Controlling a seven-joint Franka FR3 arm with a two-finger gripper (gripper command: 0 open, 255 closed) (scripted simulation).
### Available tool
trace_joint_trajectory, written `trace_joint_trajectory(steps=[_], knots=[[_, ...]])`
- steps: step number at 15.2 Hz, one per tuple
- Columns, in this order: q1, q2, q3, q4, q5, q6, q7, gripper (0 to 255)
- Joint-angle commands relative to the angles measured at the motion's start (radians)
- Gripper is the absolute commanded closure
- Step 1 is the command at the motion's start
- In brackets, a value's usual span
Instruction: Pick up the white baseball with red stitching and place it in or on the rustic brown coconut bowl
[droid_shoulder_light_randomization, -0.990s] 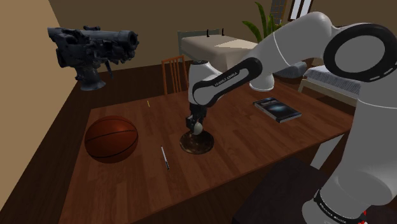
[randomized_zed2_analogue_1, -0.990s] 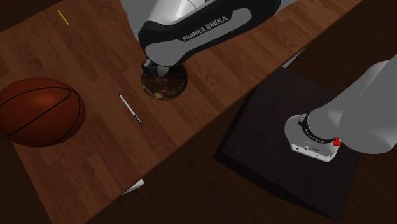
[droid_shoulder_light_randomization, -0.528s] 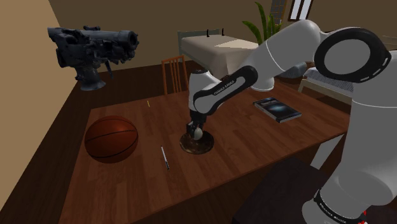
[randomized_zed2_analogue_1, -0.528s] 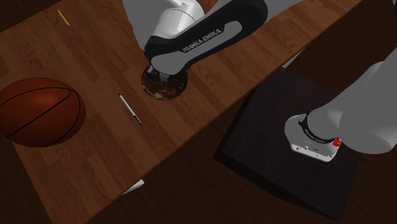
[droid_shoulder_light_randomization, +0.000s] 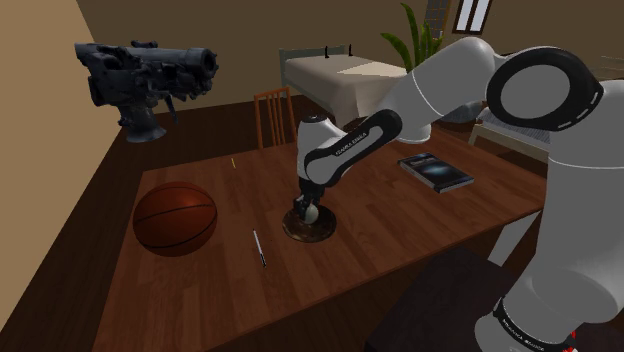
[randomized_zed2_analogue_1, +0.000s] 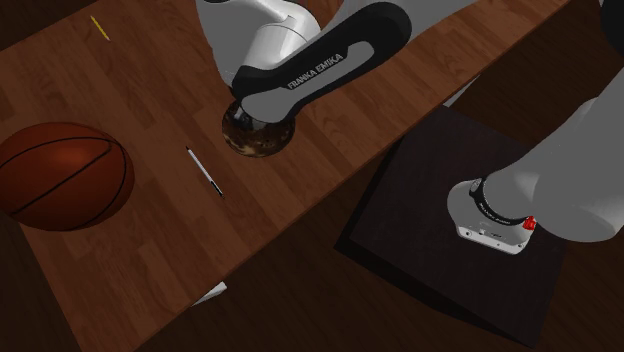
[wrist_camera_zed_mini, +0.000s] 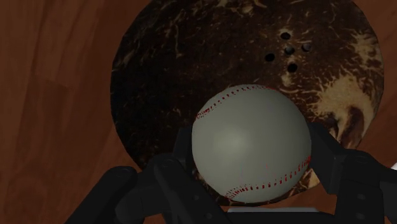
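— How is the gripper seen?
— It is seen clamped on the ball. The white ball with red stitching is clasped between the two black fingers, one pressed to each side.
— And where is the ball found?
— It is held right over the bowl, a dark brown, mottled one, whose inside is seen behind it. In the shoulder view the ball is seen low, at the bowl's rim. Whether the bowl is touched cannot be told.
— What is the bowl set on?
— It is set on the wooden table. A pen is laid near it, toward the shoulder view's left, and a basketball is found beyond the pen. A book is laid well apart, toward that view's right.
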Motion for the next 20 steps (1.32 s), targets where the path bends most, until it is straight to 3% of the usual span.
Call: trace_joint_trajectory(steps=[1,2,3,8,12,20], knots=[[0.0,0.0,0.0,0.0,0.0,0.0,0.0,255],[0.0,0.0,0.0,0.0,0.0,0.0,0.0,255],[0.0,0.0,0.0,0.0,0.0,0.0,0.0,0],[0.0,0.0,0.0,0.0,0.0,0.0,0.0,0],[-0.014,-0.087,0.015,0.019,0.036,-0.102,-0.024,0],[-0.014,-0.087,0.015,0.019,0.036,-0.102,-0.024,0]])
